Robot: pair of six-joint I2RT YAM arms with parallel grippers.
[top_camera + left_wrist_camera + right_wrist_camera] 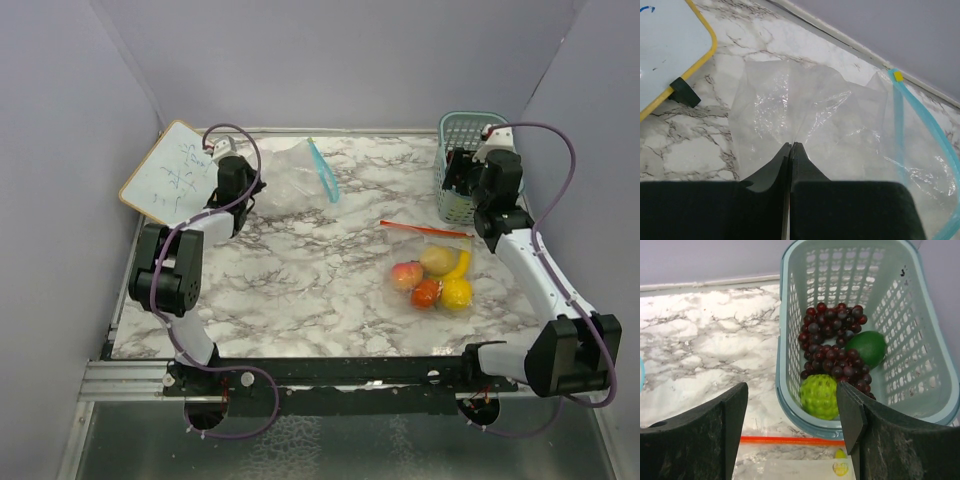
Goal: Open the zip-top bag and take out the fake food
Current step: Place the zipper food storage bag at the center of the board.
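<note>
On the bench (320, 300) a whiteboard (168, 175) sits far left, an empty bag (290, 180) beside it, a basket (462, 122) of grapes (832, 347) far right, and a full bag (410, 245) of fruit (438, 261) before the basket.

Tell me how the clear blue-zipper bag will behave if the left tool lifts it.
Probably floppy: the blue-zipper bag is thin, crumpled film, bunched where the shut left tool pinches it. Likely very light, since it looks empty. Its glossy surface may slip.

Red-zipped bag (405, 248) lies flat, holding peach (406, 274), tomato (426, 293), lemon (457, 294), perhaps a banana (461, 264); blue-zipped bag (290, 180) empty; grapes (832, 347) in basket (920, 315).
</note>
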